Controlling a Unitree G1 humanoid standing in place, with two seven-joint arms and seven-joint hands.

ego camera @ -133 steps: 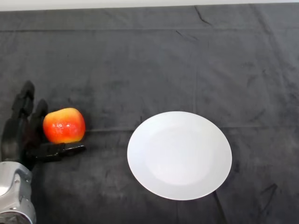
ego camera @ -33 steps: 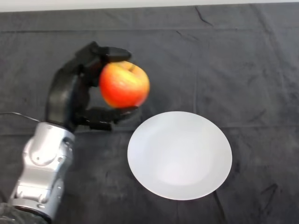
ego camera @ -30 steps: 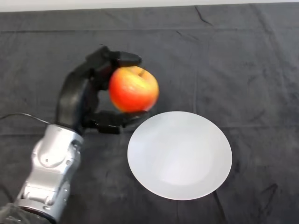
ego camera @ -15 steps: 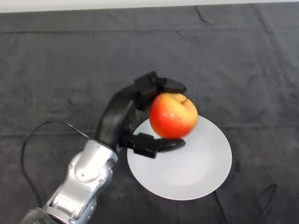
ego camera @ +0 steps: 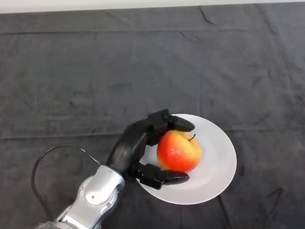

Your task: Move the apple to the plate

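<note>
- Dark cloth (ego camera: 95, 71): covers the table nearly edge to edge, creased, with a long fold line running 9 to 3 o'clock across the upper part and another at mid-height. A thin pale strip (ego camera: 95, 4) shows along the 12 o'clock edge; what it belongs to cannot be made out.
- Left arm (ego camera: 93, 200): silver-grey, enters from 7 o'clock, cut off by the bottom edge, so only its forward section shows.
- White plate (ego camera: 219, 157): round, lies right of centre toward 4 o'clock. Its left rim, around 9 o'clock on the plate, is hidden behind the hand.
- Left hand (ego camera: 131, 148): black, reaches over the plate's left edge. Fingers (ego camera: 176, 125) curl over the apple's far side, thumb (ego camera: 167, 177) wraps its near side, so the hand is clamped round the fruit. Palm side is hidden by the wrist and the apple.
- Apple (ego camera: 180, 151): red and yellow, stem pointing to 2 o'clock, sits over the plate's left half. Its underside is out of sight; contact with the plate cannot be told.
</note>
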